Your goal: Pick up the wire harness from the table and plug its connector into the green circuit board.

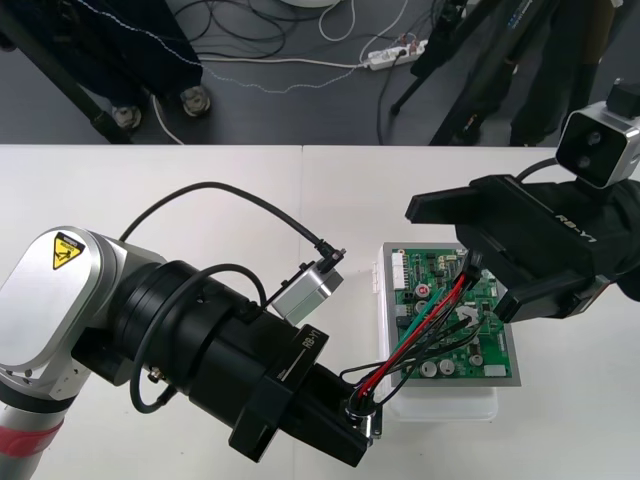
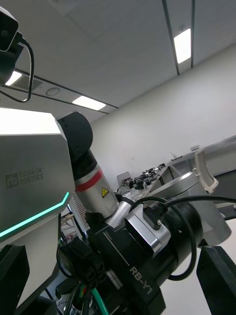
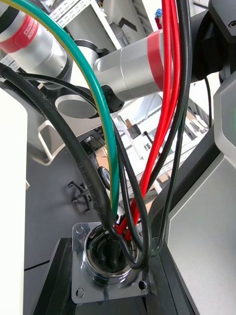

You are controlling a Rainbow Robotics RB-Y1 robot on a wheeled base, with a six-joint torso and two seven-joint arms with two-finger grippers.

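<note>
Wire harness (image 1: 430, 325) hangs stretched above the table (image 1: 200, 170) between my two grippers, its red, green and black wires crossing over the green circuit board (image 1: 495, 350) and hiding part of it. My left arm reaches in low from the left, and my left gripper (image 1: 360, 420) pinches the round metal socket (image 1: 362, 410) by its flange, just off the near left corner of the white base (image 1: 440, 405). My right arm comes in from the right over the board's far side. My right gripper (image 1: 490, 255) stands spread wide, its fingers (image 1: 440, 207) well apart, and the small black plug (image 2: 87, 263) sits up between them, off the board.
</note>
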